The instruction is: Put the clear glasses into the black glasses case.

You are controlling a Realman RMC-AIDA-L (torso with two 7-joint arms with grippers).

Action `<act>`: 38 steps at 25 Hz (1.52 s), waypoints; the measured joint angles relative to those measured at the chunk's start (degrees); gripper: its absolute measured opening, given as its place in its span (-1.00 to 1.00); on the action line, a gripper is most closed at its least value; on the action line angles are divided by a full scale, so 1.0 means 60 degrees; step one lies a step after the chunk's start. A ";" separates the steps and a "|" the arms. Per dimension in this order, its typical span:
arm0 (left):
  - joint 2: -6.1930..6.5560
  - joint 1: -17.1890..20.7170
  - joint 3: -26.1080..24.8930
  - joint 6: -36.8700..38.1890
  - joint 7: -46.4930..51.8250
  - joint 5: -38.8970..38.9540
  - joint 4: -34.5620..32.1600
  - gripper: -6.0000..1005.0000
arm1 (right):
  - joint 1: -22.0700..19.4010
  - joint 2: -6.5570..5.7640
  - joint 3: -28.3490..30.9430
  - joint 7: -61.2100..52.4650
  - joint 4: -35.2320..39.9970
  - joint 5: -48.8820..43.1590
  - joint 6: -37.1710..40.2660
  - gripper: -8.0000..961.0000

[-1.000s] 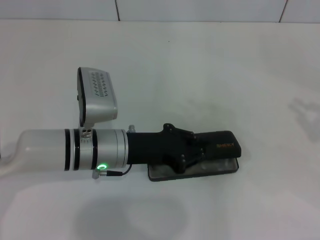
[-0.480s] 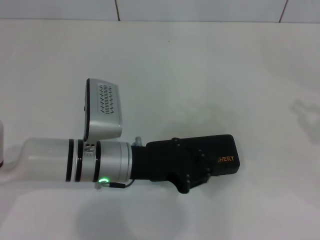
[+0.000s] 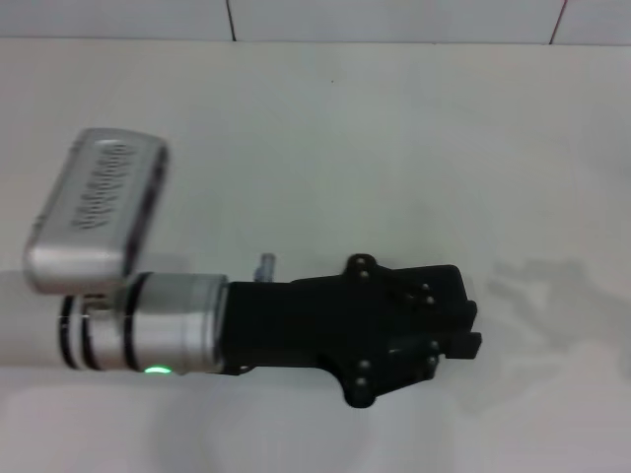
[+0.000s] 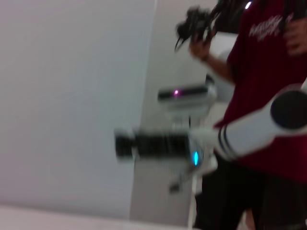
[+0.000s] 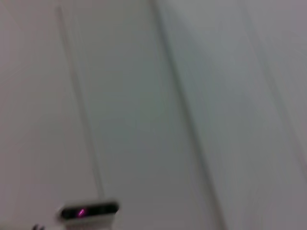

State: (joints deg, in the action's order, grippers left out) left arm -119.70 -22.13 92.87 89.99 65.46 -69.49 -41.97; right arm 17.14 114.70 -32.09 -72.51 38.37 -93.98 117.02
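The left arm reaches in low across the white table (image 3: 394, 148) in the head view, silver wrist section with a green light, grey camera housing (image 3: 94, 212) tilted above it. The left gripper (image 3: 471, 330) lies flat and points to the robot's right, a broad black body ending in a notched tip. Open or clamped? It cannot be told: everything at that tip is black on black. The black glasses case cannot be picked out apart from the gripper; any of it there is covered by or merged with that dark mass. The clear glasses are nowhere to be made out either. The left wrist view shows the right gripper (image 4: 123, 143) held up well off the table, too blurred to read, with a person in a red shirt (image 4: 268, 96) behind it.
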 joint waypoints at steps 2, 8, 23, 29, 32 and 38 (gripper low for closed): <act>-0.0020 0.0276 -0.0468 0.0546 -0.0336 0.0063 0.0020 -0.58 | 0.0063 0.0081 -0.0573 0.0197 -0.0012 -0.0088 -0.0078 -0.50; 0.0180 0.0641 -0.1627 0.1234 0.1108 0.0458 0.0025 -0.43 | 0.0162 0.0096 -0.2081 0.0544 -0.0009 -0.0164 -0.0336 -0.37; 0.0520 0.0674 -0.2407 0.1596 0.1430 -0.0905 0.0087 0.67 | 0.0899 0.0117 -0.2926 0.0325 -0.0360 -0.0171 -0.0515 0.30; 0.0489 0.0774 -0.2590 0.1611 0.1404 -0.1206 0.0128 0.66 | 0.1108 0.0116 -0.3118 0.0185 -0.0367 -0.0179 -0.0693 0.56; 0.0493 0.0782 -0.2604 0.1614 0.1398 -0.1209 0.0126 0.65 | 0.1226 0.0107 -0.3180 0.0183 -0.0371 -0.0187 -0.0709 0.74; 0.0532 0.0788 -0.2627 0.1621 0.1403 -0.1174 0.0115 0.65 | 0.1415 0.0106 -0.3197 0.0180 -0.0376 -0.0378 -0.0729 0.81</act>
State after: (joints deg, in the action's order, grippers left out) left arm -116.51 -17.40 77.10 99.72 73.87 -76.53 -41.28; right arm 25.63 115.34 -51.28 -71.43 36.11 -96.25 112.65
